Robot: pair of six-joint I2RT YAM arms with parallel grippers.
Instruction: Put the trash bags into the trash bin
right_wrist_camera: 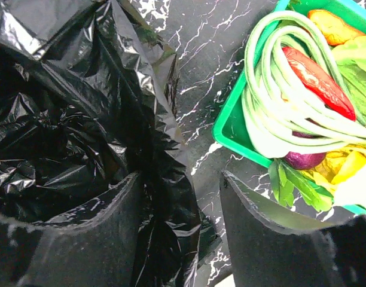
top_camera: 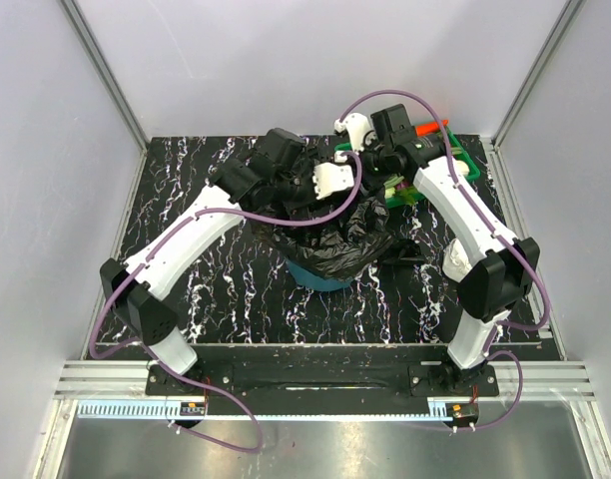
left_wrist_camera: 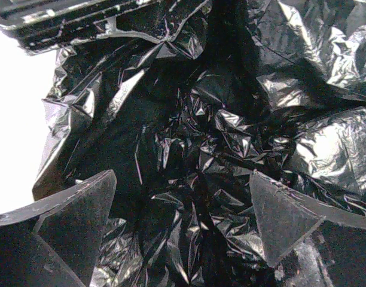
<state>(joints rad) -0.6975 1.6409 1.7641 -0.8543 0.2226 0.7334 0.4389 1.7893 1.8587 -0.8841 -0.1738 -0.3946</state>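
Your left gripper (left_wrist_camera: 183, 179), jaws wide apart, hangs right over the trash bags (top_camera: 330, 244) draped on the trash bin (top_camera: 320, 277), better placed than your right gripper (right_wrist_camera: 182, 179), also parted, at their right edge.

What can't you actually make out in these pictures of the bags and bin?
Trash bin: top view, the trash bags cover all but a teal strip; its inside is hidden.
Number of bags: every view, the crumpled black film merges.
Green tray: right wrist view, cut off by the edges; top view, the right arm mostly covers it.
Left wrist view: the left edge is washed out white.
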